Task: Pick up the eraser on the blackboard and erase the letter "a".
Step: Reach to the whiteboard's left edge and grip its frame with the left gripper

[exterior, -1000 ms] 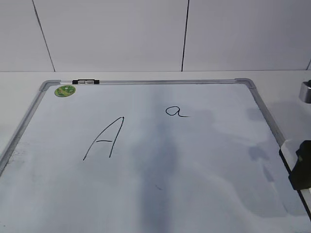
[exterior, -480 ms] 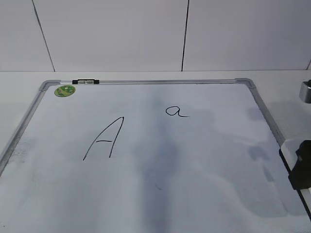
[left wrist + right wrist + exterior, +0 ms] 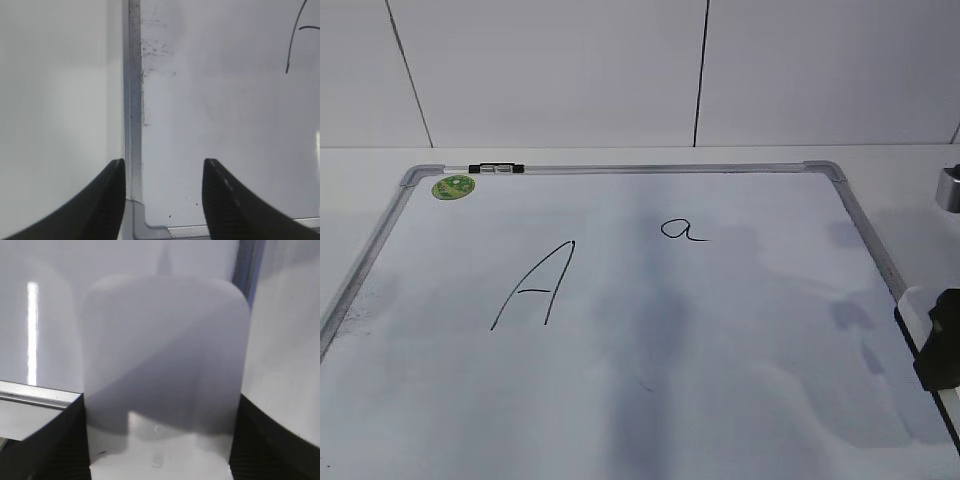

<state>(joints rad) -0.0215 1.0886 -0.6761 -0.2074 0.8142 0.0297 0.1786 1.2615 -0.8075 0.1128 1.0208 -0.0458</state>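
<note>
Only left gripper moving past second: your right gripper (image 3: 160, 450) staying clamped around eraser (image 3: 165, 365), left gripper (image 3: 162, 200) staying open; letter "a" (image 3: 683, 230) untouched.

Exterior slants down over blackboard (image 3: 720, 380); wrist views close above it.

The blackboard (image 3: 740, 400) lies flat on the table (image 3: 900, 175), filling most of the exterior view, with the wall (image 3: 560, 70) behind it. A round sticker (image 3: 453, 187) sits in the board's far left corner; a clip (image 3: 496, 169) lies on the far frame just right of it. The capital "A" (image 3: 535, 285) stands left of centre; the letter "a" (image 3: 682, 231) lies right of it and farther back. The eraser (image 3: 165, 375) sits at the board's right edge, between the right gripper (image 3: 160, 440) fingers. The left gripper (image 3: 164, 200) straddles the board's left frame near its near corner.
</note>
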